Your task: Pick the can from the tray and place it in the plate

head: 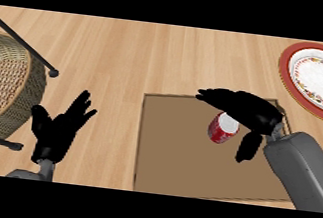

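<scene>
Over the flat brown tray (174,153), the black right hand (242,110) is open round the red-and-white metal can (224,128), likely light, rigid and slick, best held mid-wall, the red-rimmed white plate (320,79) lying at two o'clock.

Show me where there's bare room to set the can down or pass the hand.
Widest bare counter lies between the basket and the plate, above the tray: a free lane for the right hand to carry the can. The tray's left and lower parts and the plate's middle are bare. Crowded: far left, with basket, black rods and open left hand.
</scene>
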{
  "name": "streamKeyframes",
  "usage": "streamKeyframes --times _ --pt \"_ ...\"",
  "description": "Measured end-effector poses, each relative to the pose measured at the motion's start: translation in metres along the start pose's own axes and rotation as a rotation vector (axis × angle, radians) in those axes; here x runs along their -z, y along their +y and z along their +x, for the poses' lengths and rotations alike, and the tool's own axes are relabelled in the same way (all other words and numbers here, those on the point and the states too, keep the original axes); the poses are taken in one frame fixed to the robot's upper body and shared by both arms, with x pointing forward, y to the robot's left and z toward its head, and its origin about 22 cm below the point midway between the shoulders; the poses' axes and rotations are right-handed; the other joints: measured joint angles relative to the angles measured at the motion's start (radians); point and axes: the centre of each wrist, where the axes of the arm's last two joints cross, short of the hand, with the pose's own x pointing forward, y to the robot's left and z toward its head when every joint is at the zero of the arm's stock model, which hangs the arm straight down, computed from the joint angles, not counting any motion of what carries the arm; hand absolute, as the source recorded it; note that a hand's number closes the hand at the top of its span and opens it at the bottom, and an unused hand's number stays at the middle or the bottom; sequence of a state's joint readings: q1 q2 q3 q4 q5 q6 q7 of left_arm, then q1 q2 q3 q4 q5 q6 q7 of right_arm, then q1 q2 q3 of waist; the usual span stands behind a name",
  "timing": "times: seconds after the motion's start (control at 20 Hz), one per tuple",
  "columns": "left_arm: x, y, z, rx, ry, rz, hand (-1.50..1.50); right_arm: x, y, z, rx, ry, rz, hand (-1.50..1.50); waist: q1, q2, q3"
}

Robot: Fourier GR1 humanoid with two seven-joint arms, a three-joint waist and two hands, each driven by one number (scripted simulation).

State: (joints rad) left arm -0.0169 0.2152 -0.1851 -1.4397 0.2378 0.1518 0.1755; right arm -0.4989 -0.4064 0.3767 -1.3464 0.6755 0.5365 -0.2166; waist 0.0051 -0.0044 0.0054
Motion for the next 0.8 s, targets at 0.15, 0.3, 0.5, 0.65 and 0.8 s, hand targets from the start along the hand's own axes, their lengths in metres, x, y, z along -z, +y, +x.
streamKeyframes --times 0.15,0.3,0.5,0.65,0.8 --pt "0.000 -0.001 0.001 0.003 0.002 0.004 0.00 0.003 0.006 0.000 -0.028 0.003 0.030 1.50 0.001 0.000 0.000" --pt "-0.002 -0.007 -0.001 0.004 -0.013 0.000 0.00 0.009 0.010 -0.003 -0.084 -0.029 0.053 1.50 0.003 0.000 0.000" --pt "-0.001 -0.006 -0.001 0.000 -0.007 0.003 0.00 0.014 0.011 -0.007 -0.132 -0.053 0.034 1.50 0.002 -0.002 -0.001" --pt "0.005 -0.004 0.000 0.001 0.004 0.013 0.00 0.013 0.012 -0.005 -0.154 -0.064 0.012 1.50 0.000 -0.003 0.001" --pt "0.002 -0.001 0.000 -0.001 -0.002 0.007 0.00 0.002 0.021 -0.007 -0.158 -0.050 -0.040 1.50 -0.005 -0.006 -0.002"
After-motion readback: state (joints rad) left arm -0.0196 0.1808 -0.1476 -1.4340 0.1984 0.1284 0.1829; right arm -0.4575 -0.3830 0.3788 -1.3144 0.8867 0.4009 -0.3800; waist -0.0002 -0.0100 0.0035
